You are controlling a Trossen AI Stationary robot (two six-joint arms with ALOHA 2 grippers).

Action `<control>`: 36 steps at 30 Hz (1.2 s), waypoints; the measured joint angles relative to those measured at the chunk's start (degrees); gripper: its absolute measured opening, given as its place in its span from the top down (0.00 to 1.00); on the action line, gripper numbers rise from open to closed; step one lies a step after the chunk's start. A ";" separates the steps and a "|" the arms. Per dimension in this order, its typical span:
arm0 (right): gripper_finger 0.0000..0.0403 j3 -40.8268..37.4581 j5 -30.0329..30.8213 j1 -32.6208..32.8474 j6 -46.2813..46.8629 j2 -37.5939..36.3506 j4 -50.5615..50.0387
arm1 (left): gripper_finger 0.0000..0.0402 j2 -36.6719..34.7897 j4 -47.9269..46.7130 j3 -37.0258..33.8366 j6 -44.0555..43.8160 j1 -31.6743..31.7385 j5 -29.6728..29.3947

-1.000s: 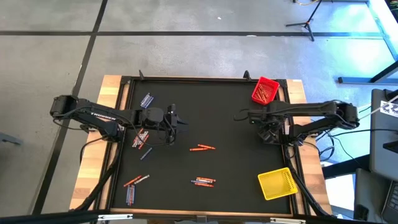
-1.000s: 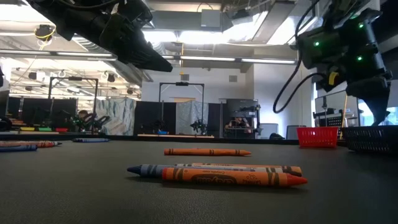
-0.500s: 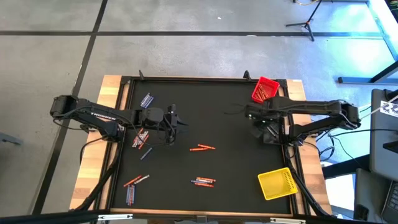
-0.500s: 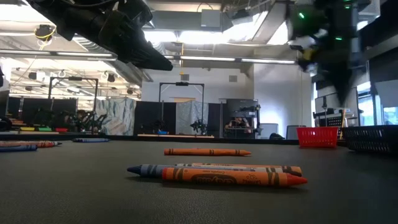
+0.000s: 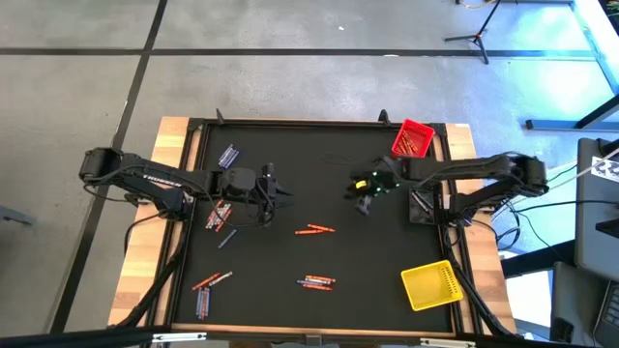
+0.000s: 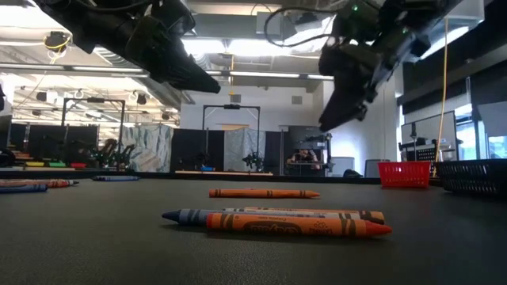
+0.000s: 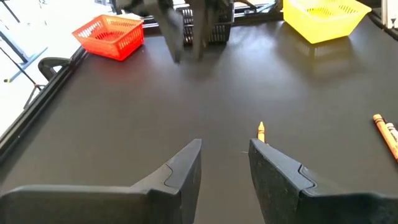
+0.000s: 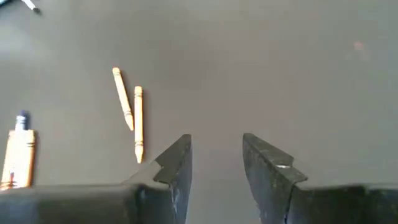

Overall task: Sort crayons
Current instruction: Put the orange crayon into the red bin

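Crayons lie scattered on the black mat: an orange pair (image 5: 314, 230) near the middle, a mixed group (image 5: 316, 282) nearer the front, and several groups (image 5: 218, 215) at the left. My left gripper (image 5: 278, 189) hovers open left of centre, above the mat; an orange crayon tip (image 7: 261, 130) shows just past its fingers. My right gripper (image 5: 362, 205) hangs open right of centre, slanting down above the mat, with nothing between its fingers. Two orange crayons (image 8: 132, 109) lie ahead of it to one side.
A red bin (image 5: 413, 140) holding crayons stands at the far right corner, a yellow bin (image 5: 430, 285) at the near right, and a black bin (image 6: 475, 176) by the right edge. The mat between the two grippers is bare.
My right gripper has swung from beside the right edge, near the black bin, toward the table's middle. It has tipped from pointing down to slanting down toward the left. My left arm has kept still.
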 joint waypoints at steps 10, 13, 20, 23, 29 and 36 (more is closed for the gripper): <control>0.66 -1.54 7.80 10.76 -4.24 12.08 16.50 | 0.69 0.02 -0.07 0.00 0.05 -0.14 0.01; 0.66 -1.56 8.67 12.80 -4.53 15.72 19.43 | 0.69 0.01 -0.03 0.00 0.06 -0.14 0.00; 0.66 -1.54 8.71 15.23 -4.80 22.47 26.98 | 0.69 0.00 0.11 -0.02 0.07 -0.14 -0.17; 0.66 -1.52 9.04 15.36 -4.79 24.31 27.21 | 0.69 0.00 0.21 -0.02 0.07 -0.14 -0.19; 0.67 -1.43 9.04 15.36 -4.86 25.49 27.30 | 0.69 0.00 0.20 -0.02 0.07 -0.14 -0.19; 0.86 -1.39 9.09 15.38 -6.58 25.53 26.86 | 0.69 0.00 0.22 -0.02 0.05 -0.14 -0.21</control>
